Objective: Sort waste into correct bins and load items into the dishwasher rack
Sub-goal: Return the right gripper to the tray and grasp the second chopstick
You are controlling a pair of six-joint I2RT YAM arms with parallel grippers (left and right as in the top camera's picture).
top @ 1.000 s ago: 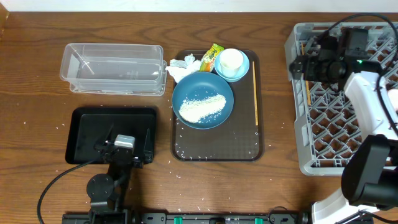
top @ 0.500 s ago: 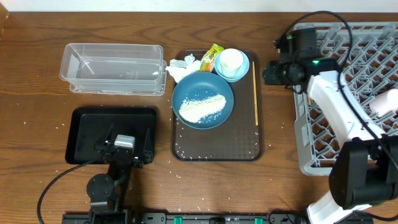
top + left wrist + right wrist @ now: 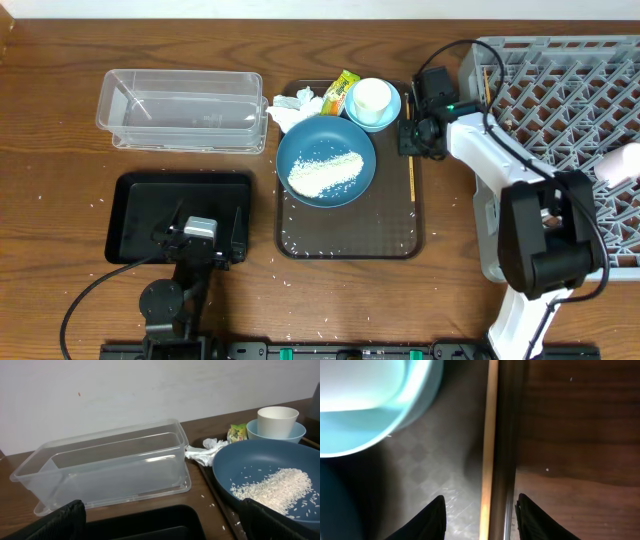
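Note:
A wooden chopstick (image 3: 410, 160) lies along the right rim of the brown tray (image 3: 345, 235). My right gripper (image 3: 409, 136) hangs over it. In the right wrist view its jaws straddle the chopstick (image 3: 490, 435) and the tray rim (image 3: 507, 460), open, gaps on both sides (image 3: 480, 516). The dark blue plate (image 3: 325, 162) carries rice (image 3: 325, 172). Behind it are the white cup (image 3: 371, 97) in the light blue bowl (image 3: 388, 112), the tissue (image 3: 292, 110) and the wrapper (image 3: 342, 92). My left gripper (image 3: 210, 218) stands open over the black tray (image 3: 135, 195).
The clear tub (image 3: 180, 110) stands at the back left. The grey rack (image 3: 560, 120) fills the right side, with a pink cup (image 3: 622, 160) at its right edge. Loose rice grains (image 3: 290, 240) dot the brown tray and the table in front of it.
My right arm swung left from above the rack to the brown tray's right edge, over the chopstick. The left arm has not moved.

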